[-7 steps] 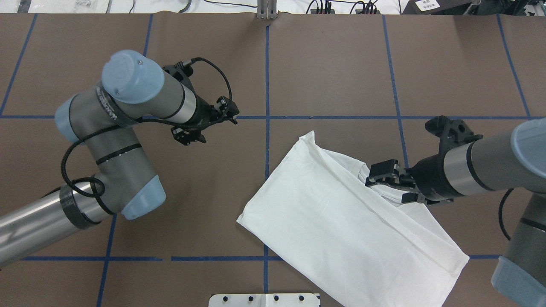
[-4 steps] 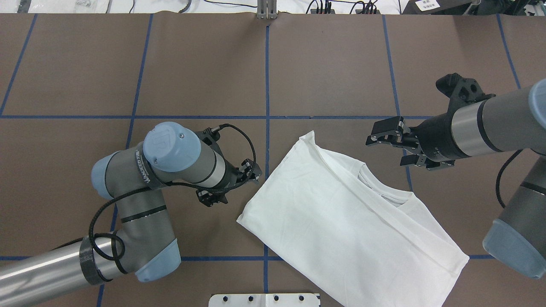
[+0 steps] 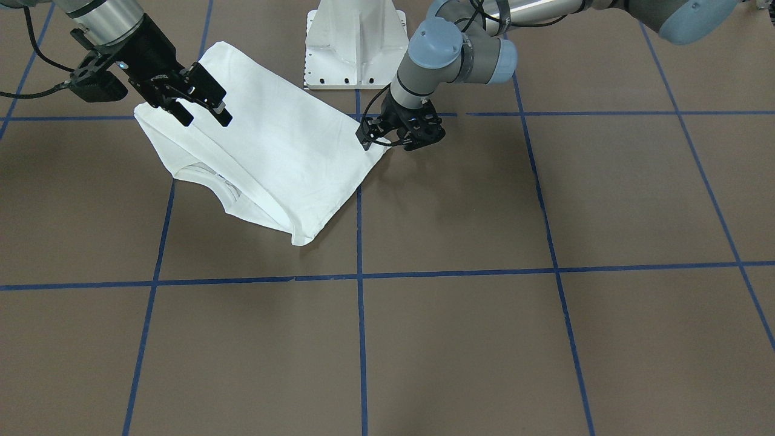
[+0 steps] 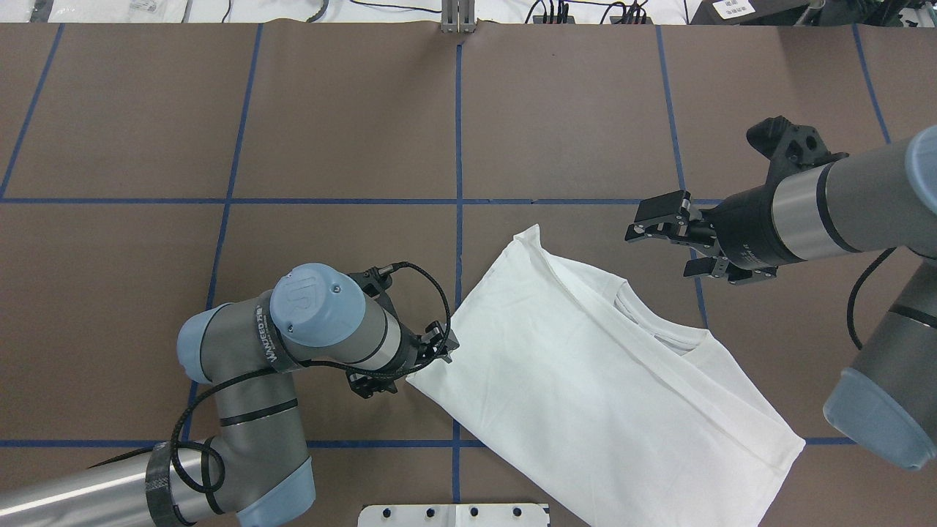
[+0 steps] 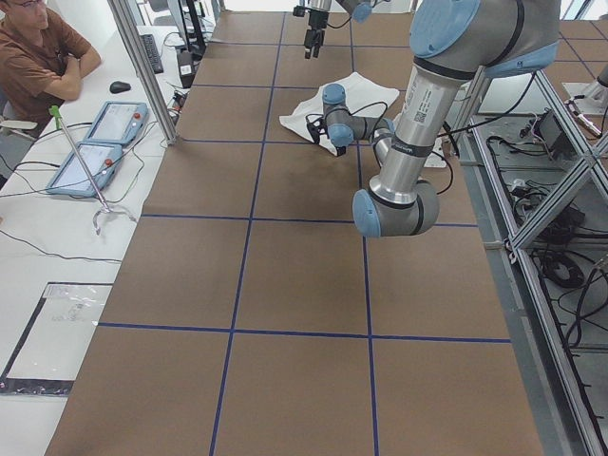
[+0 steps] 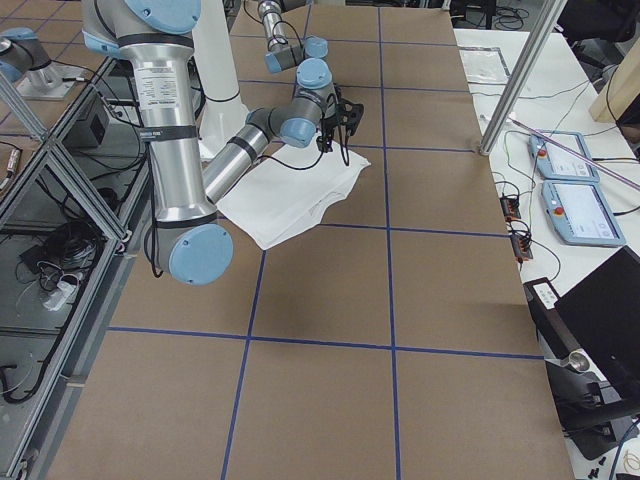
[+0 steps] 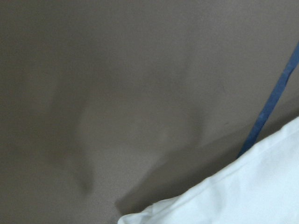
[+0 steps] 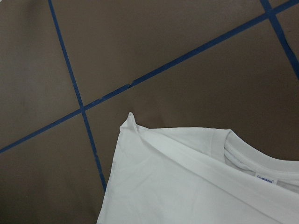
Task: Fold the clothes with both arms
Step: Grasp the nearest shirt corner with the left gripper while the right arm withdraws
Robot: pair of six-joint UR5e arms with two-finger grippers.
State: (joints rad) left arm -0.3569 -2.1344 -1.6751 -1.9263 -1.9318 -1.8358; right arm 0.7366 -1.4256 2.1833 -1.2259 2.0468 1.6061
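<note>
The white shirt (image 4: 585, 388) lies folded and flat on the brown table, its ribbed collar (image 4: 655, 326) toward the right arm. My left gripper (image 4: 408, 364) is low at the shirt's left corner, jaws open, with no cloth between them that I can see. The left wrist view shows that corner of the shirt (image 7: 243, 196) at its bottom edge. My right gripper (image 4: 660, 250) hovers open and empty just beyond the collar side. The right wrist view looks down on the collar (image 8: 243, 149) and the neck label (image 8: 265, 178). From the front, the shirt (image 3: 272, 151) lies between the right gripper (image 3: 206, 118) and the left gripper (image 3: 396, 138).
The white pedestal base (image 3: 354, 45) stands just behind the shirt. Blue tape lines (image 4: 459, 146) grid the table. A seated person (image 5: 38, 57) and control tablets (image 5: 104, 123) are at a side bench beyond the table's far edge.
My left arm swung across and down to the shirt's left corner. My right gripper drew back from the collar and rose away from the shirt, staying open.
</note>
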